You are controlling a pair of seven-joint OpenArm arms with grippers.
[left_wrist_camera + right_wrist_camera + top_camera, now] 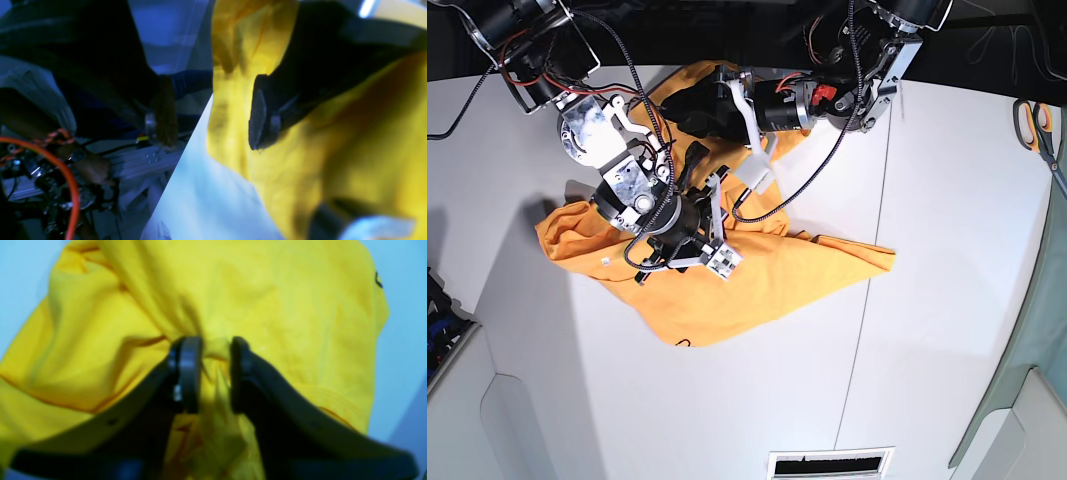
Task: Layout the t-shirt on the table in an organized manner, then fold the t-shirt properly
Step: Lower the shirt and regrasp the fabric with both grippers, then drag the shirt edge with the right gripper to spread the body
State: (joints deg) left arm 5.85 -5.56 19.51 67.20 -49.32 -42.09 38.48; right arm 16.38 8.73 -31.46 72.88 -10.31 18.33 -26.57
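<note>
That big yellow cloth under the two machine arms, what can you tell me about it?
It is an orange-yellow t-shirt, soft and cotton-like, lying crumpled and bunched on the white table, not yet spread flat. One corner stretches out to a point on the base view's right. A small dark printed mark shows near its edge. The right pincer has a fold of fabric gathered between its jaws. The left pincer hovers open over the shirt's upper part.
</note>
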